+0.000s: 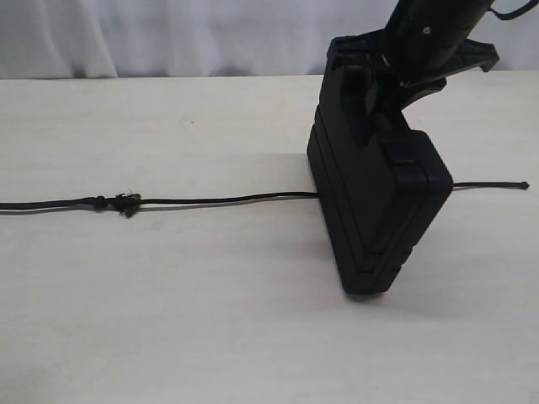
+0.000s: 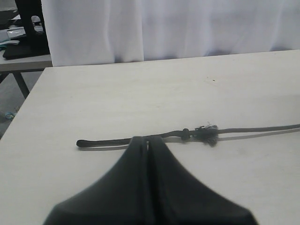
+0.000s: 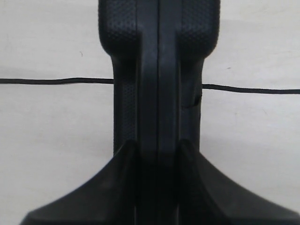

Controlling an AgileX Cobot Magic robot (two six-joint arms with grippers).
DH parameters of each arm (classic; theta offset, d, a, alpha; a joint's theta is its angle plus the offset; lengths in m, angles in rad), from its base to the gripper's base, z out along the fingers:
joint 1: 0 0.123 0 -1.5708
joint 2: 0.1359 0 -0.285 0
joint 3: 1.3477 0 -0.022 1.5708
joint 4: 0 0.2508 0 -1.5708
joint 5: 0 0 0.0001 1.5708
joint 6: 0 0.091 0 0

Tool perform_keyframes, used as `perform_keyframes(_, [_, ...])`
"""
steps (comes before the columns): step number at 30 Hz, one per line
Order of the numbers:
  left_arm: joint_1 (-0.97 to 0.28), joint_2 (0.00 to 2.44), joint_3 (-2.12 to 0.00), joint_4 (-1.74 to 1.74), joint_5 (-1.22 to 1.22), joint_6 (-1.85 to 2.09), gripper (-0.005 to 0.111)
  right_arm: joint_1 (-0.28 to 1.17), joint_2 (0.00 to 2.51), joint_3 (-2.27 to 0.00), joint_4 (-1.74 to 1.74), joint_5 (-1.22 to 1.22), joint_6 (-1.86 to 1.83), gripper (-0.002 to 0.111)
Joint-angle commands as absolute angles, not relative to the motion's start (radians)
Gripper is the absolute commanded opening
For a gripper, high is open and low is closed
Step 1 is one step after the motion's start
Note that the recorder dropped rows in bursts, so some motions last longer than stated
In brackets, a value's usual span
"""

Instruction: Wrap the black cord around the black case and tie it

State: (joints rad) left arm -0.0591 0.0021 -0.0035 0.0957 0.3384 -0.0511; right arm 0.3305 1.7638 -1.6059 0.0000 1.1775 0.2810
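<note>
Black case (image 1: 375, 210) pinched by right jaws; only left wrist view shows left jaws closed.

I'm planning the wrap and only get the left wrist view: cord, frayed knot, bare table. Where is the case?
Observer: The flat rectangular matte black plastic case stands on edge on the pale tabletop, on the right side of the exterior view.
Operator: Is anything holding it up?
Observer: Yes. The right arm's fingers clamp its top edge, one on each face.
Operator: And the cord at that end?
Observer: The long thin black braided cord passes under the case and comes out on the far side, where its tip lies loose on the tabletop.
</note>
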Motion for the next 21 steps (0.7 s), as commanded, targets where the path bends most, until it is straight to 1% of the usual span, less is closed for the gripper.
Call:
perform_keyframes(1, [-0.058,0.0,0.0,0.094,0.327,-0.053,0.0,0.328,1.772,-1.606,-0.007,1.167,0.278,0.004])
perform_keyframes(21, [-0.058,0.0,0.0,0.094,0.327,-0.053,0.0,0.328,1.772,-1.606,-0.007,1.149,0.278,0.004])
